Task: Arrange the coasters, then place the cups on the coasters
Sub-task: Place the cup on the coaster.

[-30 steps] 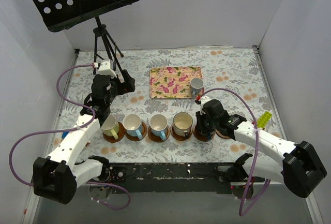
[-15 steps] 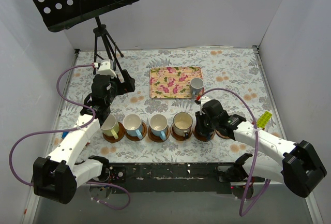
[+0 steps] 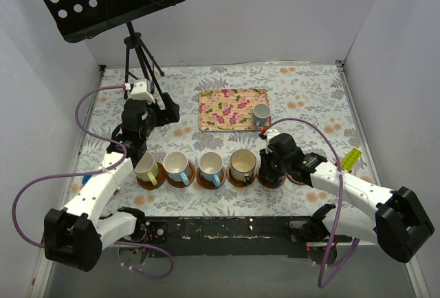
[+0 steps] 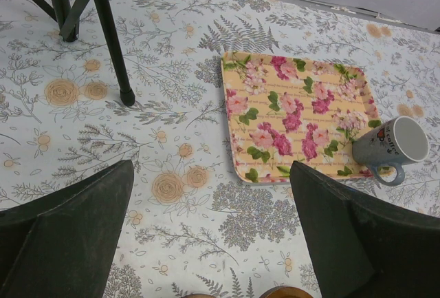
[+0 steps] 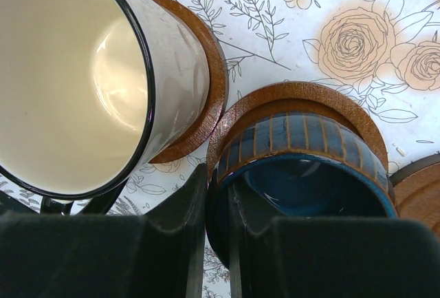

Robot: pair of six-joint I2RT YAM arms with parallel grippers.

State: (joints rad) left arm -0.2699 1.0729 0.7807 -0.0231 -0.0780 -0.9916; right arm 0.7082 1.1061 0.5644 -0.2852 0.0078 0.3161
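Observation:
Four cups stand in a row on coasters: pale yellow-green [image 3: 146,167], two light blue [image 3: 177,166] [image 3: 210,166], and cream with a dark rim [image 3: 242,164] [image 5: 69,84]. My right gripper [image 3: 273,162] [image 5: 216,181] is shut on the wall of the dark blue cup [image 5: 302,140], one finger inside, one outside. That cup sits on its coaster [image 5: 302,95], fifth in the row. A sixth coaster [image 3: 298,177] [image 5: 419,188] lies bare to its right. The small grey-blue cup [image 3: 260,114] [image 4: 393,145] stands at the tray's right corner. My left gripper [image 3: 139,140] [image 4: 212,195] hangs open above the cloth, holding nothing.
The floral tray [image 3: 230,109] [image 4: 295,112] lies behind the row. A black music stand on a tripod [image 3: 137,57] [image 4: 103,29] rises at the back left. A yellow-green tag [image 3: 352,158] lies at the right. White walls close in the table on three sides.

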